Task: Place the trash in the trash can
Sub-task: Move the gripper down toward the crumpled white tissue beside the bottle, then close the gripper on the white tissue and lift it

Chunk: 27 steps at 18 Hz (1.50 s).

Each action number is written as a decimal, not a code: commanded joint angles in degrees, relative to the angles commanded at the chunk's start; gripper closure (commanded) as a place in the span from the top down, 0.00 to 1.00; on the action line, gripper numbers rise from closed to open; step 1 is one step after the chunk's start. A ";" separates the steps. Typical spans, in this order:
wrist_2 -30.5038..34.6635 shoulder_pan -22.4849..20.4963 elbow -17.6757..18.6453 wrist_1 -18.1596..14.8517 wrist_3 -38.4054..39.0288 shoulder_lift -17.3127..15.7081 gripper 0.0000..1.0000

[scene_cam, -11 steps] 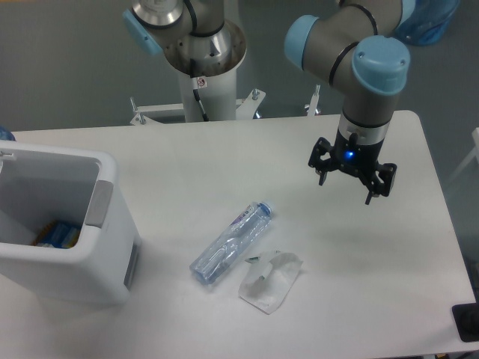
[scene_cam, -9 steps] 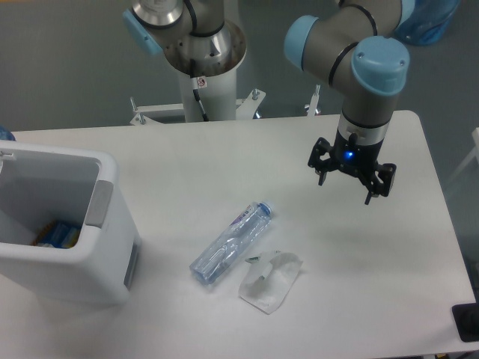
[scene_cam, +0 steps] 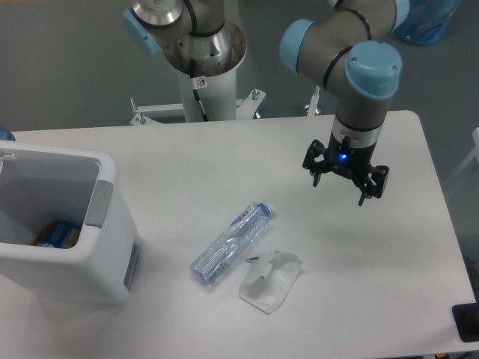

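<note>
A crushed clear plastic bottle (scene_cam: 230, 242) with a bluish label and cap lies diagonally on the white table near its middle front. A crumpled translucent white wrapper (scene_cam: 270, 280) lies just to its lower right, touching or nearly touching it. The big white trash can (scene_cam: 101, 247) stands at the left edge, with something blue and orange inside. My gripper (scene_cam: 340, 191) hangs open above the table, up and to the right of the bottle, holding nothing.
The arm's base column (scene_cam: 202, 82) stands behind the table's far edge. A black object (scene_cam: 468, 323) sits off the table's front right corner. The table's right edge runs close to the gripper's side.
The gripper has shifted slightly left. The bottle, wrapper and bin have not moved.
</note>
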<state>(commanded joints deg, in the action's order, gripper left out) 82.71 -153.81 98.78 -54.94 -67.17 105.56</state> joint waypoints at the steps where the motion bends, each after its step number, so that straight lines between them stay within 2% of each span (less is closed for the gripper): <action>1: -0.88 0.35 0.01 0.36 2.80 0.09 1.00; 4: -2.03 2.46 -0.17 0.36 8.19 0.35 1.00; 10: -1.94 6.68 -0.43 0.36 8.02 2.98 1.00; 14: -1.77 8.96 -2.18 0.45 8.28 6.23 1.00; 21: -0.36 12.05 -8.86 0.71 12.15 13.26 1.00; 23: -0.01 12.13 -9.05 0.71 12.24 14.67 1.00; 27: 0.43 12.49 -9.13 0.71 13.02 16.16 0.93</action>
<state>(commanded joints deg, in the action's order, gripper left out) 83.14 -141.33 89.65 -54.23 -54.15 121.72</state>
